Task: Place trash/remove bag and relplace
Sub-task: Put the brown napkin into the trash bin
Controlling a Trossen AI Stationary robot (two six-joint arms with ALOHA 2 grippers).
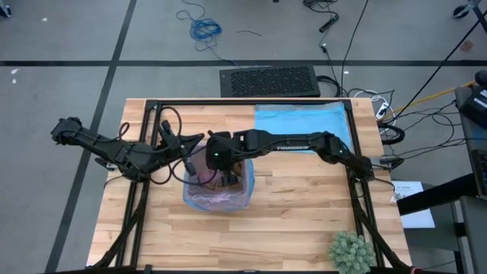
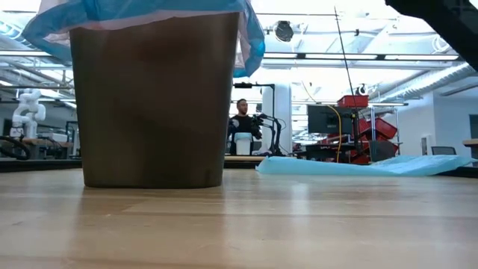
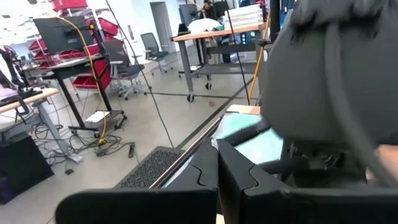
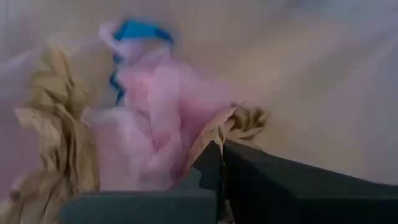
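Note:
A brown bin [image 2: 153, 97] stands mid-table, with the thin light blue bag [image 1: 207, 201] lining it and draped over its rim [image 2: 246, 45]. Inside lie crumpled brown paper trash [image 4: 56, 130] and a bunched pink plastic wad [image 4: 149, 130] with a blue bit. My right gripper [image 4: 221, 163] is shut. It reaches from the table's right and slants down into the bin's mouth [image 1: 218, 173]. My left gripper [image 3: 217, 177] is shut and holds nothing. It hovers level just left of the bin's far rim [image 1: 189, 156]. My right gripper's shut fingertips hold a brown paper wad [image 4: 239, 121] in the bin.
A light blue plastic bag [image 1: 300, 120] lies flat at the table's far right. A green spiky plant [image 1: 351, 251] stands at the near right corner. A dark mat [image 1: 270, 81] and cables lie on the floor beyond. A person sits far off [image 2: 242, 123].

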